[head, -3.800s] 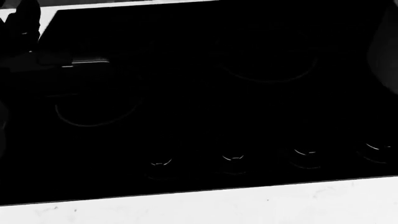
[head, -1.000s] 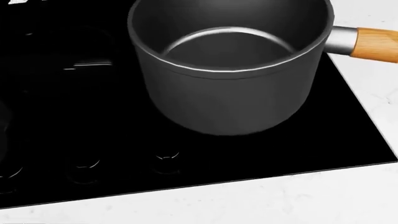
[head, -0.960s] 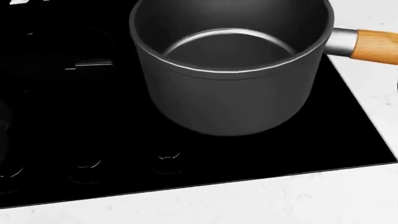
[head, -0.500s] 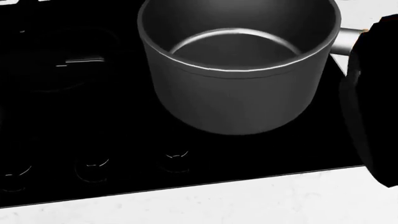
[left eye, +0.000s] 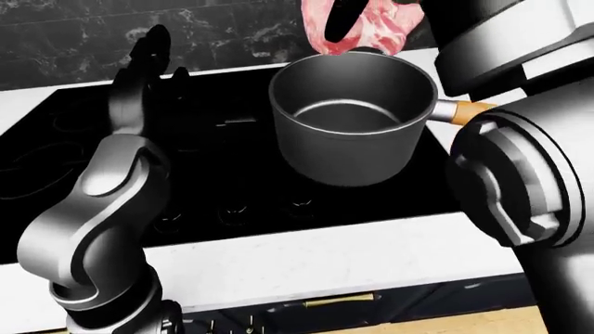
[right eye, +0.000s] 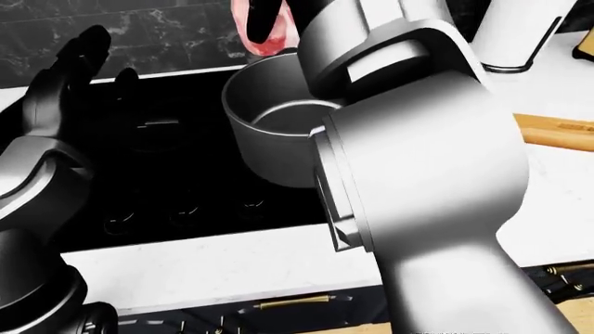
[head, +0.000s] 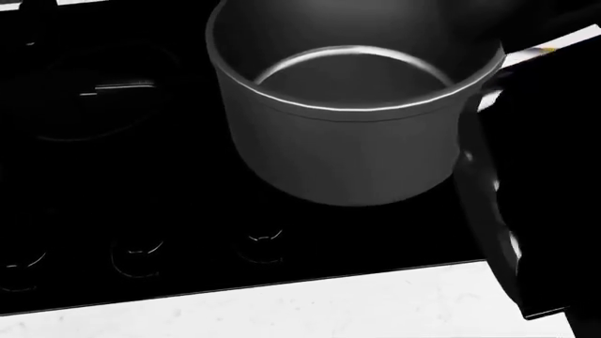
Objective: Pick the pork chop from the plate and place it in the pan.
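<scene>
Above the pan [left eye: 353, 125], right robot hand [left eye: 357, 17] gripping pork chop [left eye: 371, 31], left robot hand [left eye: 144, 76] spread wide

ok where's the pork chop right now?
In the left-eye view the pork chop is at top centre, held in the right hand just above the far rim of the pan on the stove.

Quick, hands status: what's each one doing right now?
Left hand: open, empty, raised over the stove.
Right hand: shut on the pork chop, above the pan.
</scene>
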### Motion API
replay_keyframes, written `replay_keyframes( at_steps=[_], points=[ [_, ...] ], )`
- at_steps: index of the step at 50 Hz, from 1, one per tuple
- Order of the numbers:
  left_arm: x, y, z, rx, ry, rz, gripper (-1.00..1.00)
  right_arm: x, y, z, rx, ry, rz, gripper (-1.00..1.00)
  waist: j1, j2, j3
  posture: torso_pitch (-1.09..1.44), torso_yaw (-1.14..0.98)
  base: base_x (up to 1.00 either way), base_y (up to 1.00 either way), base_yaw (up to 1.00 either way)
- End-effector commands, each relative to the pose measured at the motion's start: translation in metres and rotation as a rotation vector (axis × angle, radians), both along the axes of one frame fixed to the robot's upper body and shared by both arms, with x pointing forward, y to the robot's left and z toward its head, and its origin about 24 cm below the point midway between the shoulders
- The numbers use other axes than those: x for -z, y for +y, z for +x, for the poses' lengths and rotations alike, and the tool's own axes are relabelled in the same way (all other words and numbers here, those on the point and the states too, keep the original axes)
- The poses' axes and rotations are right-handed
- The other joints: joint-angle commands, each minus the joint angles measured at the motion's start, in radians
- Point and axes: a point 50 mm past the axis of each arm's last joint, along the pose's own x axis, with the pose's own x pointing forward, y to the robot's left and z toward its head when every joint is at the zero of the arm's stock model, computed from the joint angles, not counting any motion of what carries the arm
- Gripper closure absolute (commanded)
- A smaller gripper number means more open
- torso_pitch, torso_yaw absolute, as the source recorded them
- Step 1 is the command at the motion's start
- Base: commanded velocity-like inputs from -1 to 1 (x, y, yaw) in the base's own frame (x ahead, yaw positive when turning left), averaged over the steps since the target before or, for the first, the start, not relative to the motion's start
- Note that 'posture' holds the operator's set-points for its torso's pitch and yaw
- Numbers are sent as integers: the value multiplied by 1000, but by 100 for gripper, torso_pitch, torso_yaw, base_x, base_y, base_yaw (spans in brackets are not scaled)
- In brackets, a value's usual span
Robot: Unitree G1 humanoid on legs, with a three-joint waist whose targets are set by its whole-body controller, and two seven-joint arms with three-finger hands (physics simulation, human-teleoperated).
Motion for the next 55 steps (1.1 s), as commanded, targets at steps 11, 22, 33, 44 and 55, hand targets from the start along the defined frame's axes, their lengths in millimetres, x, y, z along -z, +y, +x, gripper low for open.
replay_keyframes(
  at_steps=[11,22,33,44,55],
  points=[
    [-16,3,-6,-9,-88,-7,-100,-12,13,-7,-45,-108,30,100,-2,5,-34,0,0,0,0,0],
    [-16,2,-6,-6,-90,-7,-100,-2,23,-3,-75,-112,52,100,-2,6,-37,0,0,0,0,0],
    [-18,4,-7,-6,-93,-13,-100,3,29,-4,-94,-47,10,100,-3,7,-37,0,0,0,0,0],
    [-20,6,-9,-10,-101,-19,-100,8,25,-2,-74,6,-74,100,-5,10,-36,0,0,0,0,0],
    [-19,5,-8,-8,-100,-13,-100,14,11,5,-30,20,-81,100,-5,11,-37,0,0,0,0,0]
  ],
)
